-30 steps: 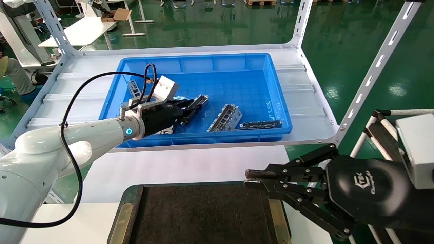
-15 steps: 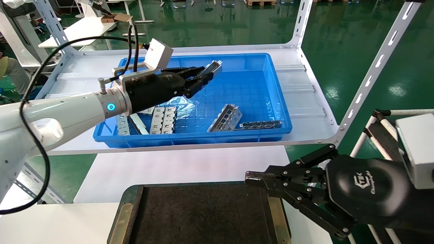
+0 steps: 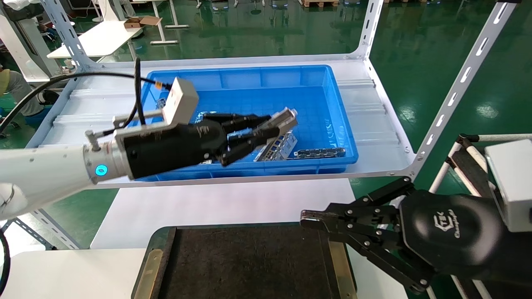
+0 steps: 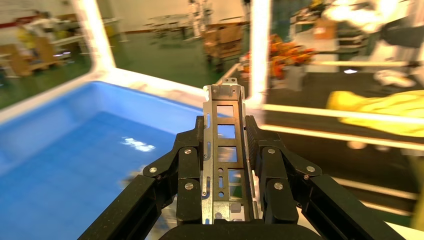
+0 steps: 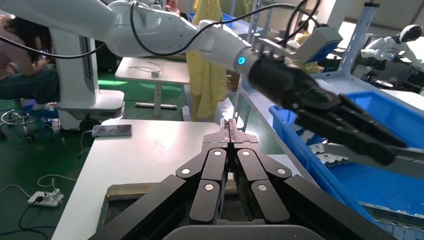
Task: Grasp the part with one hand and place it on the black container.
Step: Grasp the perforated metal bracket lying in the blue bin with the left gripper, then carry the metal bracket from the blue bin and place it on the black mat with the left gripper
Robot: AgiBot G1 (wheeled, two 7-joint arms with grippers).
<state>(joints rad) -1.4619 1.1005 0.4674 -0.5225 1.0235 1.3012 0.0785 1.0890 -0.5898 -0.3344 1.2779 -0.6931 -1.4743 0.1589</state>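
Note:
My left gripper (image 3: 266, 129) is shut on the part (image 3: 283, 118), a narrow silver channel bracket with rectangular cutouts, and holds it in the air above the front of the blue bin (image 3: 341, 120). In the left wrist view the part (image 4: 223, 150) lies lengthwise between the jaws of the left gripper (image 4: 226, 131). The black container (image 3: 249, 265) lies at the bottom centre, nearer than the bin. My right gripper (image 3: 309, 220) is shut and empty, parked over the container's right edge; in the right wrist view the right gripper (image 5: 230, 126) shows its jaws pressed together.
The bin sits on a white metal shelf (image 3: 374, 104) with perforated uprights. In it lie a wider silver bracket (image 3: 278, 145) and a dark slotted strip (image 3: 320, 153). A white table (image 3: 216, 203) lies between shelf and container.
My left gripper, still holding the part, has risen out of the bin, then swung toward me and to the right. The right arm has not moved.

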